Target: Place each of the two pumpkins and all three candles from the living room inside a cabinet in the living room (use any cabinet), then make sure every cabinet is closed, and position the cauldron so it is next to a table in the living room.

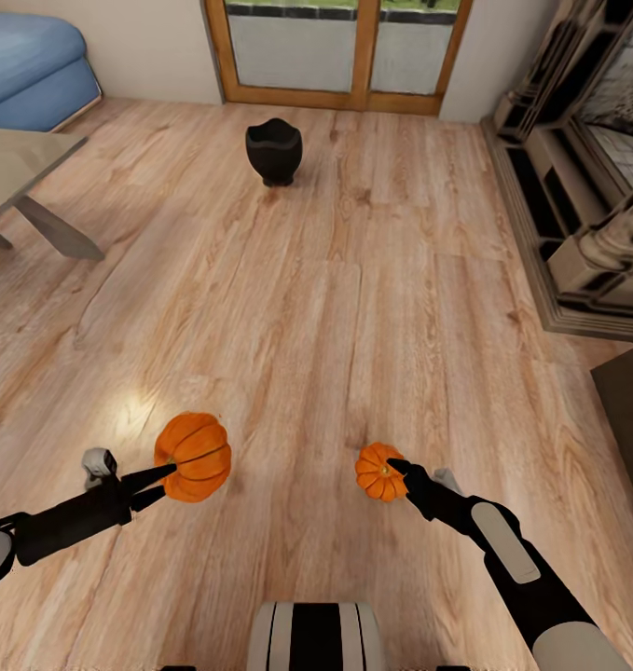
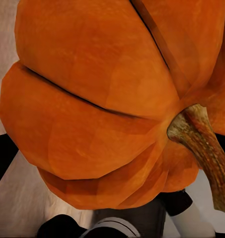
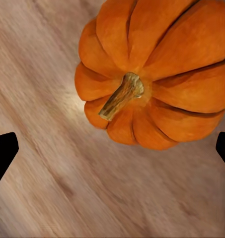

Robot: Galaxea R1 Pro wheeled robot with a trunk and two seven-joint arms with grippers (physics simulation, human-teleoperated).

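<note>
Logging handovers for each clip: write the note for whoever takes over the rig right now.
Left gripper: shut on the larger pumpkin.
Right gripper: at the smaller pumpkin, fingertips spread wide; grasp not confirmed.
Cauldron stands on the wood floor, apart from the table at the far left.
Done: nothing stowed.
Left: pumpkins and candles into a cabinet, close cabinets, move cauldron beside the table.
</note>
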